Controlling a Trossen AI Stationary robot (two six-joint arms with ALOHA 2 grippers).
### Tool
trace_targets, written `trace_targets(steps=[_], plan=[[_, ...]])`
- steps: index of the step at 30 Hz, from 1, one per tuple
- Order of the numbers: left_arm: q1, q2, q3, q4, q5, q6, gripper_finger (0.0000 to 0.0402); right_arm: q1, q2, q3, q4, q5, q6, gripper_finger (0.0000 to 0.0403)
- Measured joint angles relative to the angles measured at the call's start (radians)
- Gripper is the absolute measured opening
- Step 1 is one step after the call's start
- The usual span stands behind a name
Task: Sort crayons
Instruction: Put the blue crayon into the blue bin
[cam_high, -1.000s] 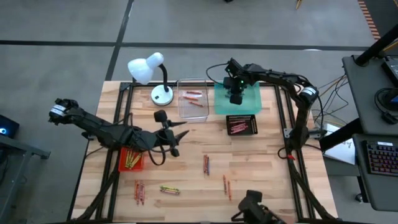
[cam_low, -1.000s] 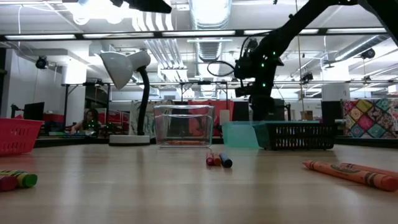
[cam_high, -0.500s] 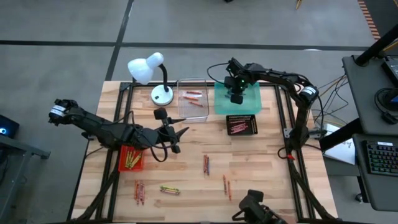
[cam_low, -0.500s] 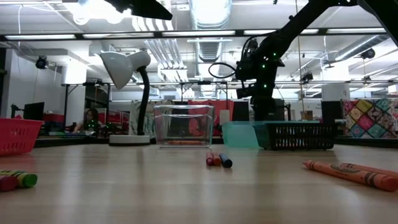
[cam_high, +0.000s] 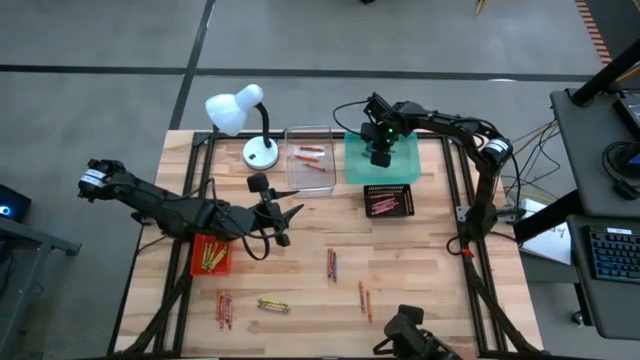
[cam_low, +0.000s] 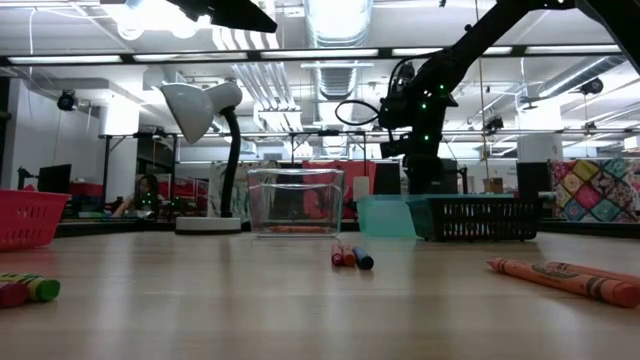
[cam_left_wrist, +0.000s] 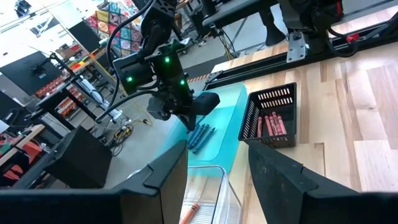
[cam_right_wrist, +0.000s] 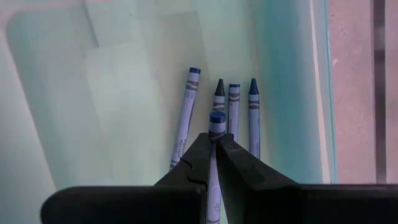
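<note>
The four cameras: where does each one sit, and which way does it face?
High: overhead, straight down; both arms.
Low: table height, level across; right arm above teal tray.
Left wrist: past open left gripper toward trays.
Right wrist: down at right gripper shut on blue crayon.
Both wrist views share the blue crayons.

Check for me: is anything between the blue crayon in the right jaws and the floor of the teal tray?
Nothing visible. The right gripper is shut on the blue crayon directly above the teal tray. Four blue crayons already lie on the tray floor below it, with bare floor beside them.
</note>
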Motion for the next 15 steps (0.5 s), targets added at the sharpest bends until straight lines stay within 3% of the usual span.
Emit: trace_targets(steps=[15], plan=[[0.0, 0.0, -0.013, -0.007, 0.0, -0.003, 0.0153, 0.0, 0.0, 0.0, 0.007, 0.0, -0.001, 0.0013]])
